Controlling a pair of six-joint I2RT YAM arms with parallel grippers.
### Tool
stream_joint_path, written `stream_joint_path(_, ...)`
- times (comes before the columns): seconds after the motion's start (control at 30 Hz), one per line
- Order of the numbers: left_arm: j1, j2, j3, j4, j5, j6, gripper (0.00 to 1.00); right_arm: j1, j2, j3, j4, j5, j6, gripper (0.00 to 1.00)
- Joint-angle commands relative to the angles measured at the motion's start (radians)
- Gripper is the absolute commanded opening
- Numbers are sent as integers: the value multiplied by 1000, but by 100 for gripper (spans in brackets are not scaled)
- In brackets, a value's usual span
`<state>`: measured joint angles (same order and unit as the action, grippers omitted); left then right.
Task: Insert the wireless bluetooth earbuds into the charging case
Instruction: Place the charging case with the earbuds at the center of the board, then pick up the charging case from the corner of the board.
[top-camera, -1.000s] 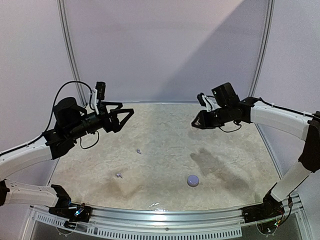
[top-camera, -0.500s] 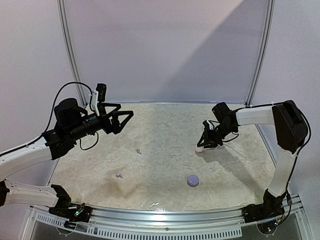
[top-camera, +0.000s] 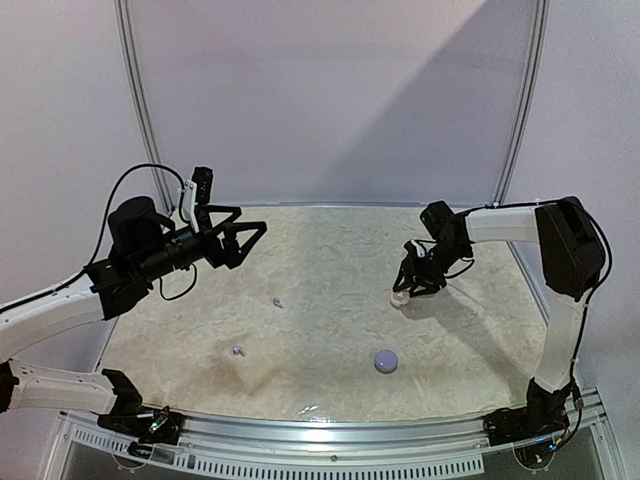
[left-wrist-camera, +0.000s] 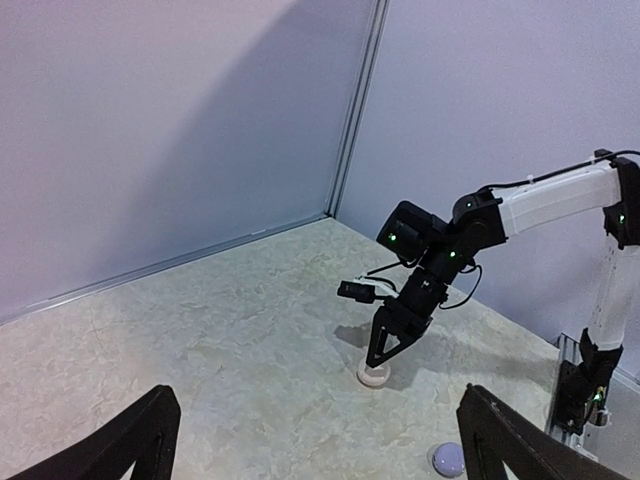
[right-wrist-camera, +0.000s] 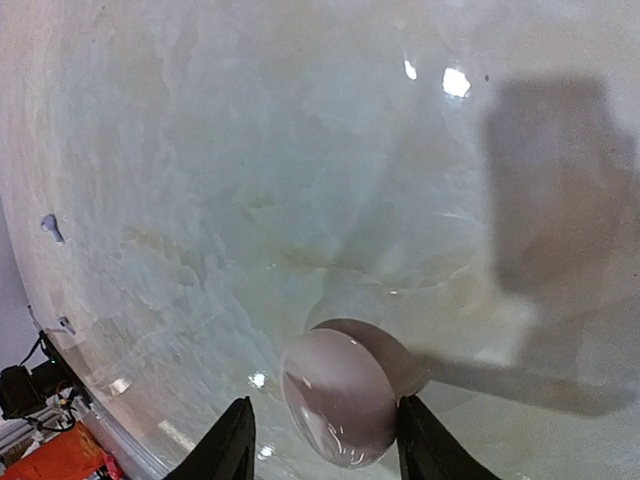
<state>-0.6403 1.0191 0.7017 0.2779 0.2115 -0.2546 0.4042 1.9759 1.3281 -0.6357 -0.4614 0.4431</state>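
Nearest you, the charging case (top-camera: 386, 361) sits dome-up on the table (top-camera: 330, 250) and looks shut. One earbud (top-camera: 238, 350) lies loose well to its left, and the 2nd earbud (top-camera: 277, 302) is farther back. Your right gripper (top-camera: 400, 292) is down astride a whitish round puck (top-camera: 398, 298). Its jaws are part open, w/ one finger touching and a gap on the other side, so it's not clamped. The case is well apart from it, nearer you. The left gripper (left-wrist-camera: 317, 390) hangs raised, spread wide and empty.
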Motion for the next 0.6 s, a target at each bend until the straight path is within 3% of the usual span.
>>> stream_joint_path(0.0, 13, -12, -25, 13, -8, 16, 99, -6, 26, 55, -123, 108, -13, 55)
stream_joint_path(0.23, 14, -19, -34, 24, -4, 15, 99, 2, -53, 121, -234, 283, -9, 81)
stream_joint_path(0.37, 14, -23, -46, 39, -3, 11, 99, 88, -194, 64, -184, 429, -39, 97)
stream_joint_path(0.57, 16, -35, -62, 44, -5, 4, 99, 295, -251, -32, -232, 568, -17, 99)
